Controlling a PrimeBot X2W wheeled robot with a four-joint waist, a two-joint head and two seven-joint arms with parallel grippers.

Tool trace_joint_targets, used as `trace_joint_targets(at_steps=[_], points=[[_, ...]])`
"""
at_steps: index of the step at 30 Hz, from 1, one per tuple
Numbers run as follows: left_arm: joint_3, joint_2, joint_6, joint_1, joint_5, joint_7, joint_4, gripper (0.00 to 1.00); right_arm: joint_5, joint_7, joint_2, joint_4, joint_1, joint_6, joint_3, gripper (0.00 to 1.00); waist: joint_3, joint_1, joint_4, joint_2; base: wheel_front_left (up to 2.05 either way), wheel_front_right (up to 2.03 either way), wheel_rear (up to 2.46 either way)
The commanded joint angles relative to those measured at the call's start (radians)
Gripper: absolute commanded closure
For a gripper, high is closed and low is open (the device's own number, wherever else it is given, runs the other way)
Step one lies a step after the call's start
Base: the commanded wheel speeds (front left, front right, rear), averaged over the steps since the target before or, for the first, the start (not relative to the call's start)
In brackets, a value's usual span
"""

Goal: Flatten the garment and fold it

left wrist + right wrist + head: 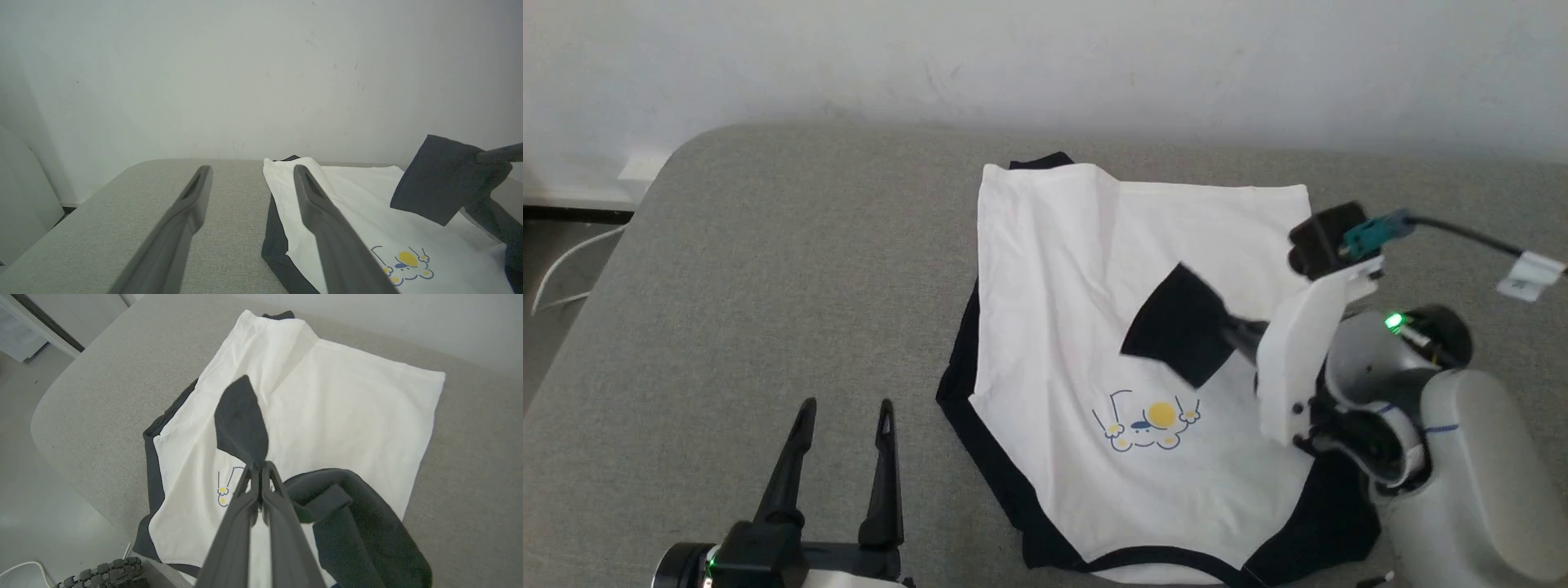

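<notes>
On the grey fabric-covered surface point(768, 245) before the pale wall point(1045, 57), a soft white T-shirt point(1094, 269) with black sleeves lies spread face up, to the right of the middle in the head view. Its straight hem lies toward the wall and its black-edged neck opening toward the robot. A small cartoon print point(1147, 420), a yellow circle with blue outlines, shows on the chest. Along the shirt's left edge a strip of black cloth shows from under the white body, and a small black tip shows past the far left corner of the hem.

Over the shirt's right half, the right gripper point(1232, 333) is closed tight on one black sleeve point(1180, 335), pinching it near the sleeve's end. The sleeve is lifted off the white cloth and hangs as a dark flap above the middle of the shirt, just above the print. In the right wrist view the two long dark fingers point(245, 522) meet at the cloth, with the rest of the sleeve bunched in a dark fold to their right.

The left gripper point(845, 408) hovers at the lower left with its jaws spread wide and nothing between them, above bare grey fabric, beside the shirt's left edge and apart from it.
</notes>
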Motion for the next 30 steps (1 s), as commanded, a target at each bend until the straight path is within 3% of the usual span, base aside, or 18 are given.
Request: trace_joint_targets(at_steps=[1, 15, 23, 30], points=[[-0.001, 0.001, -0.002, -0.010, -0.005, -0.004, 0.002, 0.00, 0.009, -0.013, 0.005, 0.017, 0.022, -0.001, 0.018, 1.00, 0.013, -0.0001, 0.012, -0.0001, 0.00, 0.00, 0.00], [-0.016, -0.008, -0.005, -0.042, -0.015, -0.018, 0.031, 0.00, 0.091, -0.237, 0.049, 0.278, 0.040, -0.001, 0.247, 1.00, 0.051, -0.0001, 0.045, -0.0001, 0.00, 0.00, 0.00], [-0.034, -0.017, -0.012, -0.055, -0.022, -0.026, 0.058, 0.00, 0.161, -0.288, 0.049, 0.407, -0.007, -0.001, 0.390, 1.00, 0.053, -0.0001, 0.073, -0.0001, 0.00, 0.00, 0.00], [-0.048, -0.020, -0.015, -0.062, -0.025, -0.026, 0.076, 0.00, 0.195, -0.318, 0.049, 0.536, -0.007, -0.001, 0.430, 1.00, 0.042, -0.0001, 0.097, -0.0001, 0.00, 0.00, 0.00]])
